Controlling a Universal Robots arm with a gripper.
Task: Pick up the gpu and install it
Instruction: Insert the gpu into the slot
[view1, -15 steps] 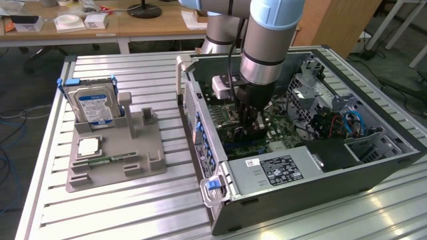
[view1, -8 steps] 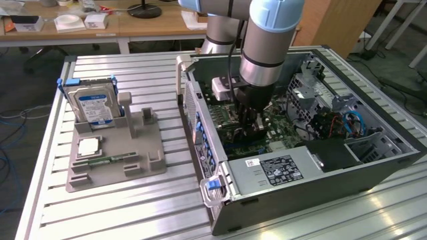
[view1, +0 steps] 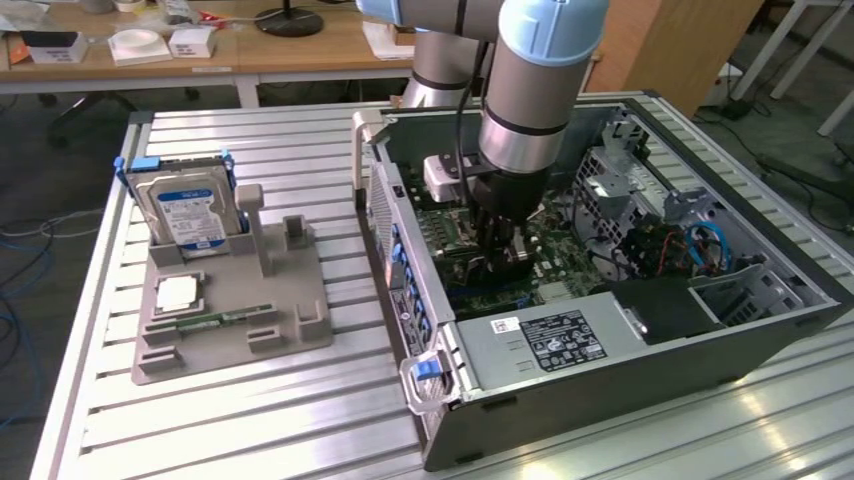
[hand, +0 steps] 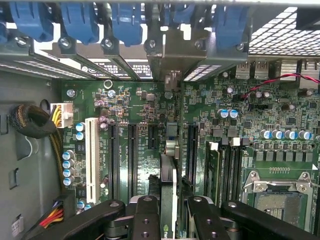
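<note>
Inside the open computer case (view1: 400, 240), my gripper (view1: 505, 245) reaches down over the green motherboard (view1: 561, 265). In the wrist view the gripper (hand: 168, 212) is shut on the gpu (hand: 168, 175), a thin dark card seen edge-on between the black fingers (hand: 145, 215). The card stands upright over the motherboard (hand: 135, 100), in line with the expansion slots (hand: 132, 155), and its far end points at the silvery rear bracket openings (hand: 172, 55). Whether the card's edge sits in a slot is hidden by the card itself.
A grey fixture (view1: 234, 320) on the table at the exterior view's left holds a silver hard drive (view1: 191, 205), a green memory stick (view1: 214, 320) and a square chip (view1: 178, 292). In the case sit the power supply (view1: 561, 340), the drive cage (view1: 614, 170), cables (hand: 32, 122) and the processor socket (hand: 275, 197).
</note>
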